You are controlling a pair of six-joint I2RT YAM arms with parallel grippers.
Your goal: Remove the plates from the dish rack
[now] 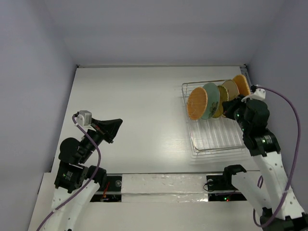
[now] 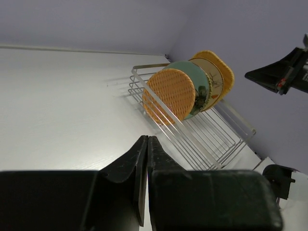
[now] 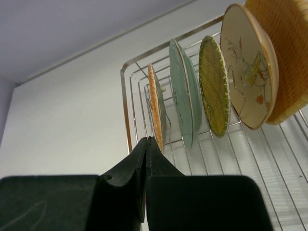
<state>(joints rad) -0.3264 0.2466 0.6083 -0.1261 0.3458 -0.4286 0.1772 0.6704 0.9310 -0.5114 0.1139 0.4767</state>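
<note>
The silver wire dish rack (image 1: 216, 137) stands at the right of the table. Five plates stand upright in it: round orange woven (image 1: 197, 103), pale green (image 1: 211, 99), yellow-green (image 1: 221, 102), cream floral (image 1: 230, 89), and rounded-square orange woven (image 1: 241, 84). My right gripper (image 1: 228, 107) is shut and empty, over the rack just in front of the plates. In the right wrist view its tips (image 3: 147, 138) sit below the edge-on orange plate (image 3: 154, 103). My left gripper (image 1: 115, 126) is shut and empty, far to the left above the bare table, pointing toward the rack (image 2: 211, 139).
White table with pale walls at the back and both sides. The rack lies near the right wall and back right corner. The right arm (image 2: 284, 74) shows above the rack in the left wrist view. A silver strip (image 1: 163, 185) runs along the near edge between the arm bases.
</note>
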